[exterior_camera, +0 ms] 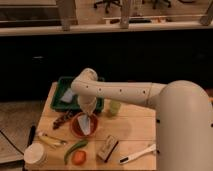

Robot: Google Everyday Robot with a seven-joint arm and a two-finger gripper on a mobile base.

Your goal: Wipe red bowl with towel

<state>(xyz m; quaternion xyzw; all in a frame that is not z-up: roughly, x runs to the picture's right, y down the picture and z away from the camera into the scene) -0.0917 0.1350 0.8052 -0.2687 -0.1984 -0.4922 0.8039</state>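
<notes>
The red bowl [80, 127] sits on the wooden table [130, 127], left of centre. A pale towel [87, 125] hangs from my gripper [88, 111] down into the bowl, its lower end resting inside. The gripper is at the end of the white arm [120, 92] and points down, just above the bowl's far rim. It is shut on the towel's top.
A green tray [62, 95] with a pale cloth stands behind the bowl. A light green cup [114, 107] is right of it. In front lie a green pepper [74, 149], an orange fruit [78, 157], a white cup [35, 155], a brush [107, 148], a white utensil [136, 154], and a dark cluster [63, 120].
</notes>
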